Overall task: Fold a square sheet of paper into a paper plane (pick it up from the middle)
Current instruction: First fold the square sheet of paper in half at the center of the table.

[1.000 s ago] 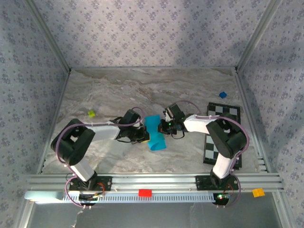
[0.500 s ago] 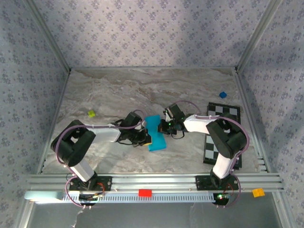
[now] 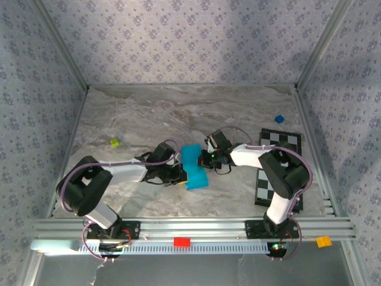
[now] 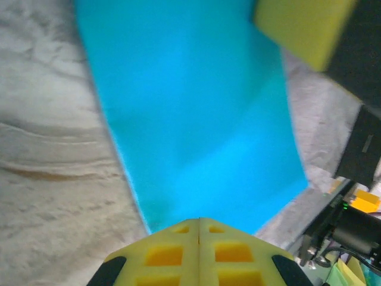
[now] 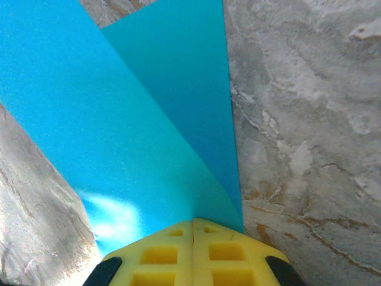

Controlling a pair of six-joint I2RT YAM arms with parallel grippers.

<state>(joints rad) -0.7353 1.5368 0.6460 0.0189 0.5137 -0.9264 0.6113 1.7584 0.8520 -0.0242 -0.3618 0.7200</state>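
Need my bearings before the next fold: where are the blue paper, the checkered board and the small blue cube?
blue paper (image 3: 195, 177): top view, lower half of the sheet.
checkered board (image 3: 281, 137): top view, its bare far end.
small blue cube (image 3: 279, 118): top view, its top face.

Looking down past my right gripper (image 5: 192, 226) at bottom centre, I see its two yellow fingers pressed together on the near tip of the square sheet of paper (image 5: 107, 119). The bright cyan sheet fans upward and to the left, with a darker folded layer along its right side. Grey marbled table (image 5: 309, 119) shows either side.
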